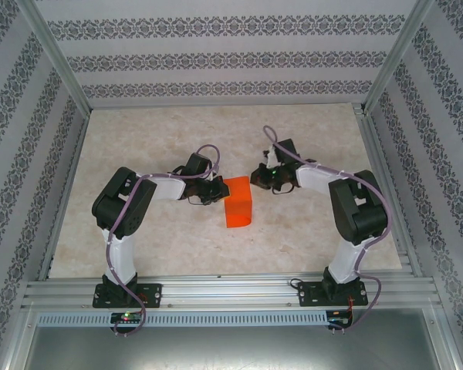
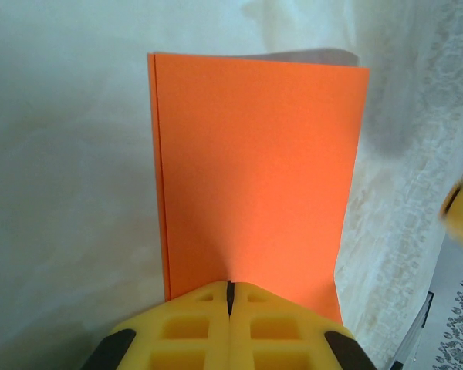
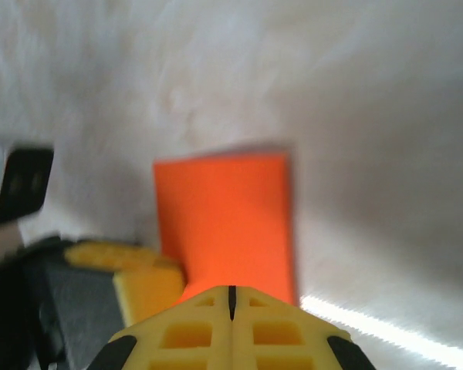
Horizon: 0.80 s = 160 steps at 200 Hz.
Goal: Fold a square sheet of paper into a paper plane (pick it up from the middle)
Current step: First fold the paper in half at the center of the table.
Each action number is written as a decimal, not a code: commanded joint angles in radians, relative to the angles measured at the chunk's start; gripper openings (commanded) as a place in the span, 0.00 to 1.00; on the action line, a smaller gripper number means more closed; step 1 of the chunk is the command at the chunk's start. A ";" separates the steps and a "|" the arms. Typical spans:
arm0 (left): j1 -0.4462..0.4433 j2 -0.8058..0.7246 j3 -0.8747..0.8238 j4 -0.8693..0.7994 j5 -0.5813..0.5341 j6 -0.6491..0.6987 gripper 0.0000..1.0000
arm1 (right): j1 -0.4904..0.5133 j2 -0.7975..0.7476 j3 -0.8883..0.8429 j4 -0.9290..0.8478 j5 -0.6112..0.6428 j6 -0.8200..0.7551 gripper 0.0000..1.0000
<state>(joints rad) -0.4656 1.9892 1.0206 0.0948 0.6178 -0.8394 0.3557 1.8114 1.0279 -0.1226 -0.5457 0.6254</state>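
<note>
Patterned grey-and-white wallpaper (image 1: 216,62) is lining the walls of an aluminium-framed cell, and a beige, marble-veined counter (image 1: 139,247) is carrying the work. Fig.: the sheet of paper (image 1: 237,204) is lying about midway between the counter's left and right edges and midway between its near and far edges. It is showing as a rectangle, longer from near to far than from side to side. It is orange-red, matte, smooth and unmarked, and its near edge is bowing slightly.

In the left wrist view two thin layers are showing along the sheet's left side, one just offset from the other. A grey strip is showing past its far edge.

The left pincer (image 1: 218,193) is sitting at the sheet's left edge. Its yellow, rib-moulded fingers (image 2: 185,327) are pressing together with no gap between them. The sheet is spreading away from their tips, and whether a layer is nipped between them cannot be told.

The right pincer (image 1: 255,179) is sitting at the sheet's far right corner, its jaws likewise fully closed. In the blurred right wrist view the sheet is lying just beyond its tips, with one yellow finger of the left pincer beside the sheet's near left corner.
</note>
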 commanded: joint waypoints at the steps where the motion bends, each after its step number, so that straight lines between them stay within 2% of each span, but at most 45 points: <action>1: -0.012 0.139 -0.084 -0.274 -0.206 0.036 0.00 | 0.058 0.028 -0.038 -0.020 -0.031 -0.004 0.00; 41: -0.011 0.140 -0.077 -0.276 -0.209 0.039 0.00 | 0.098 0.084 -0.035 -0.004 -0.049 0.006 0.00; 84: -0.012 0.140 -0.079 -0.279 -0.218 0.037 0.00 | 0.094 0.068 -0.091 -0.025 -0.042 -0.022 0.00; 160: -0.012 0.140 -0.080 -0.281 -0.236 0.040 0.00 | 0.056 -0.079 -0.358 -0.025 -0.055 -0.055 0.00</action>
<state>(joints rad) -0.4656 1.9907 1.0233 0.0937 0.6174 -0.8337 0.4263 1.7561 0.7708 0.0116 -0.6044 0.5999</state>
